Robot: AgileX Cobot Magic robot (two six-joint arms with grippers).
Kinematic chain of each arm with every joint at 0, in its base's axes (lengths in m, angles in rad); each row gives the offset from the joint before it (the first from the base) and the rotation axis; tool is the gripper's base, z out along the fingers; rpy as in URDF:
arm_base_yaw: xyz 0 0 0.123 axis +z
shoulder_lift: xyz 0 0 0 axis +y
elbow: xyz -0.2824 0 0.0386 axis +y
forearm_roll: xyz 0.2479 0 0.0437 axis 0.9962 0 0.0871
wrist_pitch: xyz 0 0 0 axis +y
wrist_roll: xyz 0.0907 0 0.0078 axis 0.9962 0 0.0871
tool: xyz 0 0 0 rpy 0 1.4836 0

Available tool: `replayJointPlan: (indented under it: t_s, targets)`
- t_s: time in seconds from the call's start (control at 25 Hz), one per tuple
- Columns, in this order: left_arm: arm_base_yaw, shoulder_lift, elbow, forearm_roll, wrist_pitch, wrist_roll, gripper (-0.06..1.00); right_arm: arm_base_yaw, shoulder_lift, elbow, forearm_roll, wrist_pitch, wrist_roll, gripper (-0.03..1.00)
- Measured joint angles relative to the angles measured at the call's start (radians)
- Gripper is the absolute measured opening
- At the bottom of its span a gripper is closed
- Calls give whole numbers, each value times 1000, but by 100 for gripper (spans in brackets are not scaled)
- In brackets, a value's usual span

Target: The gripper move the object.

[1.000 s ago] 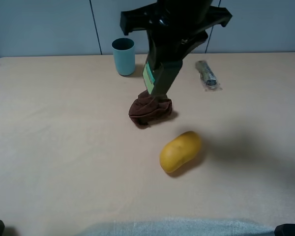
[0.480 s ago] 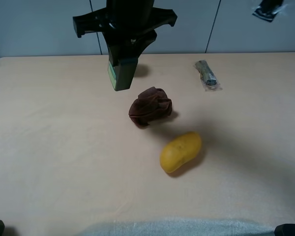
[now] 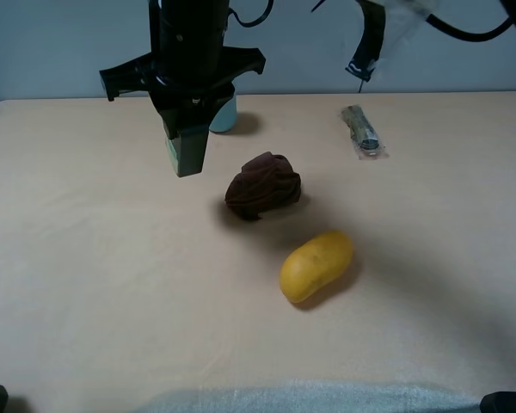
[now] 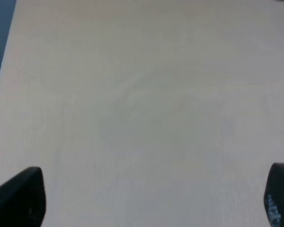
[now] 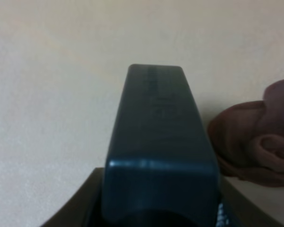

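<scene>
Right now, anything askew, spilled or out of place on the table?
Nothing spilled or damaged. One oddity: a brown cloth sits crumpled in a heap in the middle of the table, near the yellow mango. The green box hangs in the right hand, apparently clear of the surface.

The broad beige tabletop (image 3: 86, 275) lay bare over its left half and along the near edge, giving easy passage. Over the far middle, the black two-fingered right gripper (image 3: 192, 107) hung with a dark green flat-sided box (image 3: 187, 153) clamped in it, filling the air just left of a crumpled brown cloth (image 3: 262, 185). A teal cup (image 3: 226, 116) stood behind it, mostly hidden. A yellow mango-like fruit (image 3: 316, 265) lay nearer, apart from the cloth, with an open lane between them. A small clear-wrapped packet (image 3: 362, 131) lay far right. The left gripper (image 4: 149, 198) was spread wide over bare table.
</scene>
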Motion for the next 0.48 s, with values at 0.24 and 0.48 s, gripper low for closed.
replayJointPlan:
  t_s: [0.24, 0.48]
  targets:
    - [0, 0, 0, 0, 0, 0, 93, 24, 45, -2, -1, -30, 0, 30]
    - [0, 0, 0, 0, 0, 0, 93, 32, 104, -2, -4, -92, 0, 30]
